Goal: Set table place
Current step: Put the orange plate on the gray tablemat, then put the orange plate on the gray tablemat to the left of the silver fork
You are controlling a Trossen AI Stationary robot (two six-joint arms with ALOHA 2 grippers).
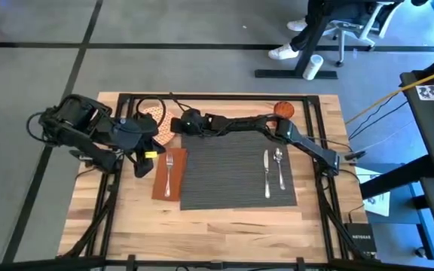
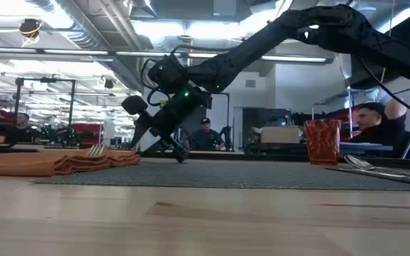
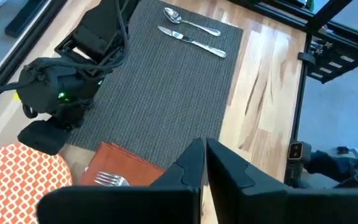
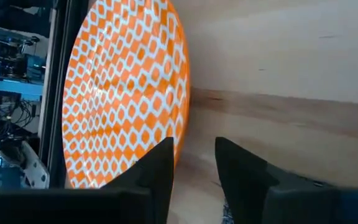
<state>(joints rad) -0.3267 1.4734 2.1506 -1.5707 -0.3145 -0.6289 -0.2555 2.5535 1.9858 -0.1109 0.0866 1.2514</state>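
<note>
on the light-wood surface (image 1: 224, 226), the right tool (image 4: 194, 168), fingers apart, neared the plate (image 4: 126, 93), not yet gripped; left tool (image 3: 205, 168) waited, fingers together.

The light-wood table (image 1: 224, 226) carries a dark grey placemat (image 1: 228, 177), a brown napkin (image 1: 166, 184) touching the mat's edge, an orange-patterned plate (image 1: 159, 120) and a small orange cup (image 1: 283, 110).

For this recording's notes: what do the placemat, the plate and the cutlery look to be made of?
Placemat: looks like woven fabric or vinyl, dark grey and matte, with fine ribs across it. Plate: probably glazed ceramic or melamine; the orange lattice print carries a soft sheen. Knife and spoon: polished metal, silver and reflective.
</note>
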